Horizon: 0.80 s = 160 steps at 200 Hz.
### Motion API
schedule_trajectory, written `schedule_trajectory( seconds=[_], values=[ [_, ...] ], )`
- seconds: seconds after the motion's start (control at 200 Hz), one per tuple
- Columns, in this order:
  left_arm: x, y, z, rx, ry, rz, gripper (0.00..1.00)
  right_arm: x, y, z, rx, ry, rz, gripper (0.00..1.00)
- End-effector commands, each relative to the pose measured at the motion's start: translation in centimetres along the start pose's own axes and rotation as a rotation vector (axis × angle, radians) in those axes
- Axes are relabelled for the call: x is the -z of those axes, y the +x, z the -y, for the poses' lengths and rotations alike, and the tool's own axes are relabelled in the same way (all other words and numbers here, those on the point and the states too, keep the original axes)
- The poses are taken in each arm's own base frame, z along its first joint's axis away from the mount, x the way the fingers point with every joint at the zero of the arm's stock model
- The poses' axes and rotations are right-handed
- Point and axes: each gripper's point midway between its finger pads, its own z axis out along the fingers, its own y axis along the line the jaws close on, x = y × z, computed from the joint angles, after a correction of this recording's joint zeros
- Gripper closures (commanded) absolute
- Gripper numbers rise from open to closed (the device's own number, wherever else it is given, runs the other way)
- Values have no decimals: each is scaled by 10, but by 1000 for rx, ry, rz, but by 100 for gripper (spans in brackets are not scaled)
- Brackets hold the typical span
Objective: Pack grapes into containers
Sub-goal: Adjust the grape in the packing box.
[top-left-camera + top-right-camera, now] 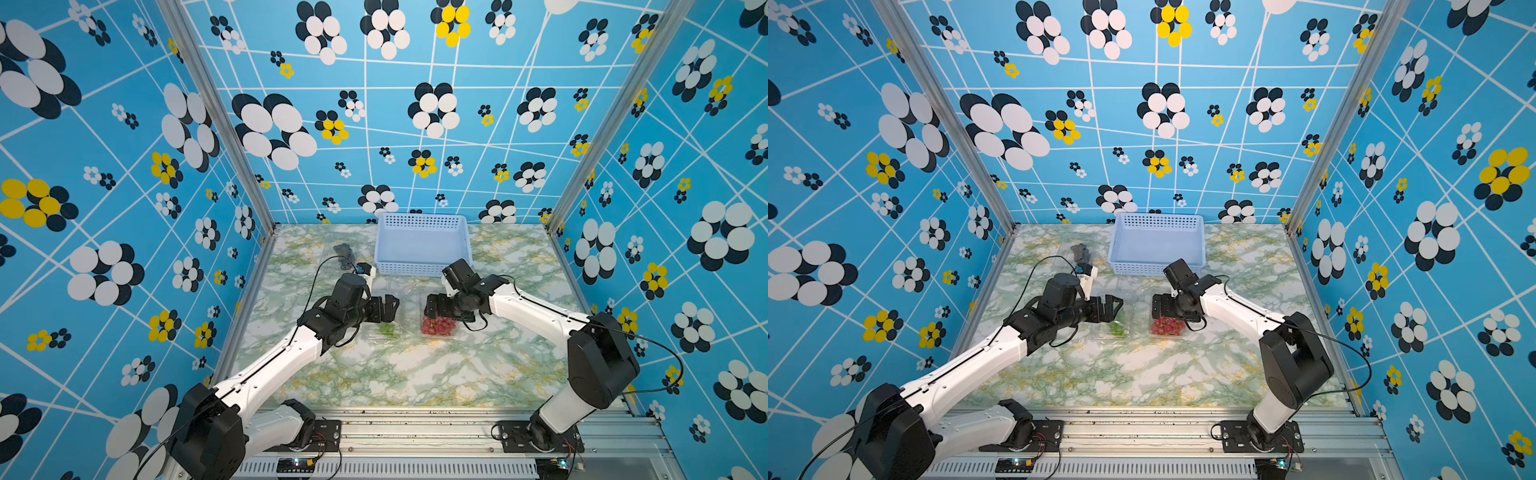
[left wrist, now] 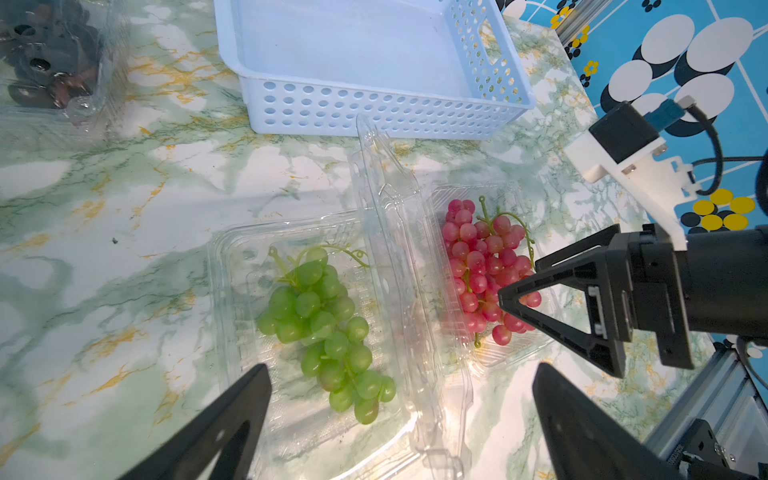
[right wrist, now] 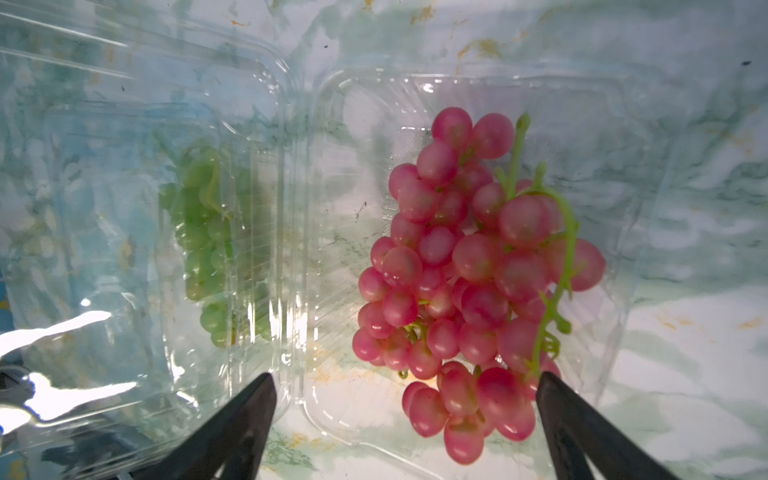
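Light green grapes (image 2: 328, 328) lie in an open clear container (image 2: 232, 291), its lid (image 2: 390, 216) standing up beside it. Red-pink grapes (image 3: 469, 270) lie in a second clear container (image 3: 332, 166) to the right. Dark grapes (image 1: 345, 251) sit in a third container at the far left. My left gripper (image 1: 392, 308) hangs open above the green grapes (image 1: 387, 329) and holds nothing. My right gripper (image 1: 432, 305) is open, low over the red grapes (image 1: 438, 325). The end of that bunch shows between its fingers, ungripped.
A light-blue perforated basket (image 1: 422, 266) stands at the back centre, just behind the two containers. It looks bare inside. The two grippers face each other, a short gap apart. Marbled tabletop (image 1: 415, 374) stretches in front of the containers.
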Motion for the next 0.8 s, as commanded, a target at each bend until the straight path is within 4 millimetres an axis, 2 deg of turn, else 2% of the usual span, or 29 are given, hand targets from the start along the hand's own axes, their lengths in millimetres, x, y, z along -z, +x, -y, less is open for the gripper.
schedule_trajectory(
  seconds=[0.0,0.275,0.65,0.795],
  values=[
    [-2,0,-1,4,4,1,1,-11,7,1,-13,3,-27,1],
    [1,-1,0,1,4,3,0,-18,6,3,-13,13,-28,1],
    [-6,-2,2,-13,11,-8,1,24,-18,4,20,65,49,1],
    [-15,1,0,-20,14,-24,1,35,-25,22,-7,101,57,1]
  ],
)
